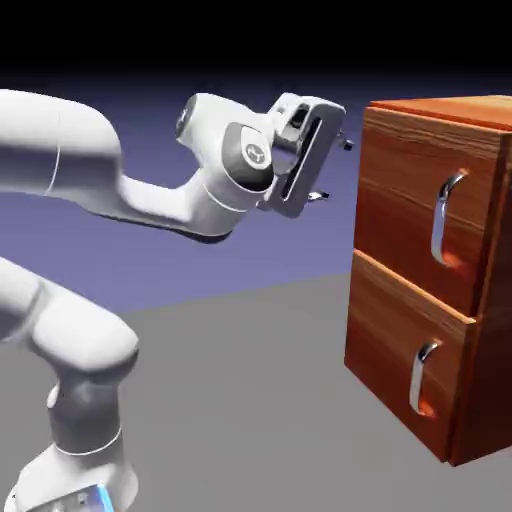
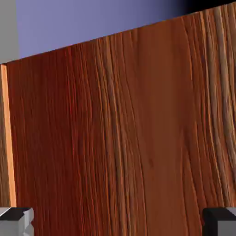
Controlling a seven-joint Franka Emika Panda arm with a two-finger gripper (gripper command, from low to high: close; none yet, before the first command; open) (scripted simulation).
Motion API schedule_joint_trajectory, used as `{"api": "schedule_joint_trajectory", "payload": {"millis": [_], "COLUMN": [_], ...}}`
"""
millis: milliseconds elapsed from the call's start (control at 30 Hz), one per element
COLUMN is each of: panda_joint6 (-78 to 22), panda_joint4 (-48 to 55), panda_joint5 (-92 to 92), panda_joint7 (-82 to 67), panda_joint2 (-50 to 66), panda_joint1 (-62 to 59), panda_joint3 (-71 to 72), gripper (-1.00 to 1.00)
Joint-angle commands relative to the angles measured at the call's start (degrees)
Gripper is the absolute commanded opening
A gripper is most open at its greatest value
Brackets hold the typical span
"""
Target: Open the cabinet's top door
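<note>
the white two-finger gripper (image 1: 335,170) hangs in the air level with the upper half of the boxy reddish-brown wood-grain cabinet (image 1: 400,330), its fingers pointing toward the cabinet's near side, one above the other in the exterior view. the jaws stand spread wide and hold nothing; in the hand view the two grey fingertips (image 2: 16,220) sit far apart at the bottom corners with only wood grain between them. that pose reads as an approach stance: the claw kept open so it can later straddle a handle, and held off the wood so nothing gets bumped on the way. the top door (image 1: 420,215), the upper reddish-brown rectangular panel, looks fully shut, flush with the lower panel (image 1: 395,365) beneath it. its curved silver handle (image 1: 445,215) stands upright on the front face, well to the exterior view's right of the gripper and somewhat lower. the hand view is filled by plain wood and shows no handle, so the claw is probably not yet lined up; it would need to move across the front face before closing on the handle.
</note>
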Motion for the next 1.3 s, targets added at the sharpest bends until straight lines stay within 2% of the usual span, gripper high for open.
{"api": "schedule_joint_trajectory", "payload": {"millis": [0,1133,1267], "panda_joint6": [-0.14,-5.02,-5.50], "panda_joint4": [0.44,15.31,18.74], "panda_joint5": [-2.50,-87.21,-87.90], "panda_joint7": [-1.08,-37.61,-37.87], "panda_joint2": [-0.49,-17.07,-16.44], "panda_joint1": [0.95,33.06,37.37], "panda_joint3": [-1.09,-37.98,-40.07], "gripper": [1.00,1.00,1.00]}}
